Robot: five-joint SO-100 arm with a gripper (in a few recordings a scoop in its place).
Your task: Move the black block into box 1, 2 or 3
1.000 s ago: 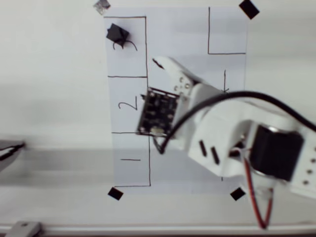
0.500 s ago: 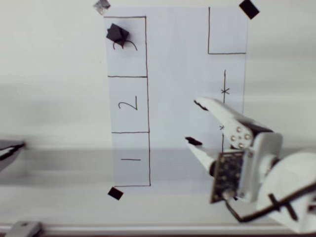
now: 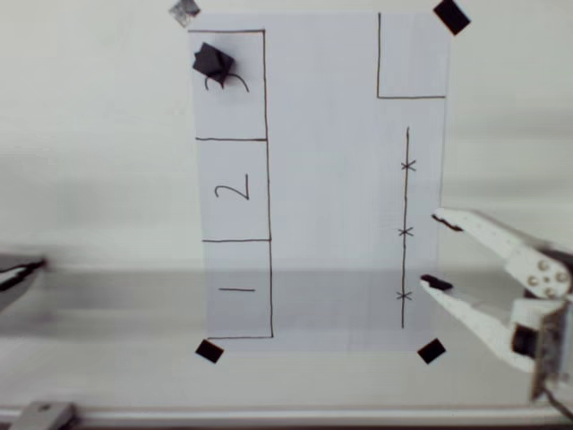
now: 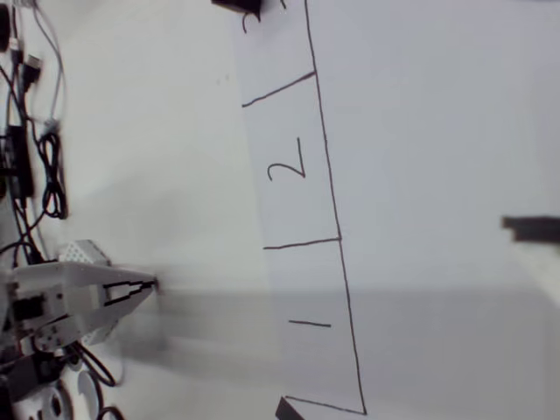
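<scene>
Here, in the overhead view, the white bench (image 3: 89,179) carries a sheet of paper (image 3: 331,197) held down by black tape squares (image 3: 209,351) at its corners. Down the left side of the sheet runs a column of three drawn boxes. The top one is box 3 (image 3: 246,107), and the black block (image 3: 212,61) sits inside it, in the upper left part, just above and touching the handwritten 3. Below that comes the box marked 2 (image 3: 233,190), then the box marked 1 (image 3: 238,289) — both hold only their numbers.

Further right, an unnumbered box (image 3: 412,55) is drawn in the sheet's top right corner, and beneath it a vertical line (image 3: 406,228) carries three small crosses.

At the right edge of the sheet is the white end effector (image 3: 439,251), its two dark-tipped fingers (image 3: 445,219) spread wide apart with nothing between them — well away from the block.

In the wrist view, the boxes marked 2 (image 4: 289,166) and 1 (image 4: 311,325) run down the sheet, the black block (image 4: 238,6) shows at the top edge, and a dark fingertip (image 4: 530,228) pokes in from the right.
</scene>
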